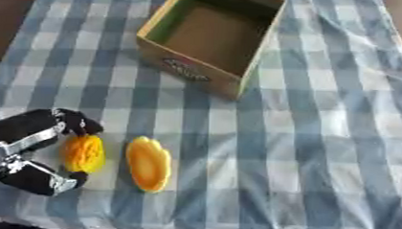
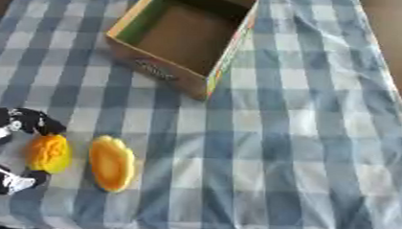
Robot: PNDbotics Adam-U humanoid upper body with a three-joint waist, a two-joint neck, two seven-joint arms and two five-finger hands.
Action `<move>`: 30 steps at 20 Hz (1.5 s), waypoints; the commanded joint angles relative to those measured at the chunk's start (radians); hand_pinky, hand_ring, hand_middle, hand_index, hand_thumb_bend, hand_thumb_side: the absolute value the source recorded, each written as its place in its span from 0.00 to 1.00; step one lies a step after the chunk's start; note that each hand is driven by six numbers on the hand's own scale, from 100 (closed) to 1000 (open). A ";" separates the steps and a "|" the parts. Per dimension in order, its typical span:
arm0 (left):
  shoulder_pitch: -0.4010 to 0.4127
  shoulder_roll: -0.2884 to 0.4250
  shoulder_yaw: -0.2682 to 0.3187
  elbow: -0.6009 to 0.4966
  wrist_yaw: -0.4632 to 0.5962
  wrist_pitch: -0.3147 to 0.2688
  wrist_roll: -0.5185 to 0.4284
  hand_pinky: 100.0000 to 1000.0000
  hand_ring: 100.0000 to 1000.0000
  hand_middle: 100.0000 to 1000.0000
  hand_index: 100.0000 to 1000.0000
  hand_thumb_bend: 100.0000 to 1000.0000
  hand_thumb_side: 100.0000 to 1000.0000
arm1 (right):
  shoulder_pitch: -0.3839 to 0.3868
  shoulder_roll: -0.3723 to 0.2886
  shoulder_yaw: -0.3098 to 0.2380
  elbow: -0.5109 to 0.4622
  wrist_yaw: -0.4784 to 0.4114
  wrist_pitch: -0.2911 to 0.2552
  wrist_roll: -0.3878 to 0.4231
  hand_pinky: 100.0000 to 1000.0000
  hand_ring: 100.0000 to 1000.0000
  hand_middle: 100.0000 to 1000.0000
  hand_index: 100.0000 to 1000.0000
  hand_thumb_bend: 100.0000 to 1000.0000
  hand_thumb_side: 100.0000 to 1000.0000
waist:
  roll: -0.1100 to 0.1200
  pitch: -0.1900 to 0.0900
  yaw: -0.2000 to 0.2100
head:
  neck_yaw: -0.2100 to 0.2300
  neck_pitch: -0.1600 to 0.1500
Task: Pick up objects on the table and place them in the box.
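Observation:
An open cardboard box [image 1: 239,73] stands at the top middle of the checked cloth, and I see nothing inside it. Two orange-yellow objects lie at the lower left. The rounder one [image 1: 84,153] sits between the fingers and thumb of my left hand [image 1: 23,139], which comes in from the left edge and curls round it from above and below. The longer oval one [image 1: 148,163] lies free on the cloth just to its right. My right hand shows in neither view.
A blue and white checked cloth [image 1: 320,154] covers the table, with creases on the right side. Bare brown table shows at the top left corner [image 1: 11,4] and top right corner.

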 commanded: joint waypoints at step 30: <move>-0.012 -0.017 0.034 -0.015 -0.080 0.070 -0.068 0.80 0.78 0.73 0.88 0.43 0.00 | 0.002 0.002 -0.013 -0.022 -0.014 0.000 -0.008 0.72 0.84 0.69 0.71 0.00 0.61 | -0.005 -0.011 0.000 | 0.004 -0.009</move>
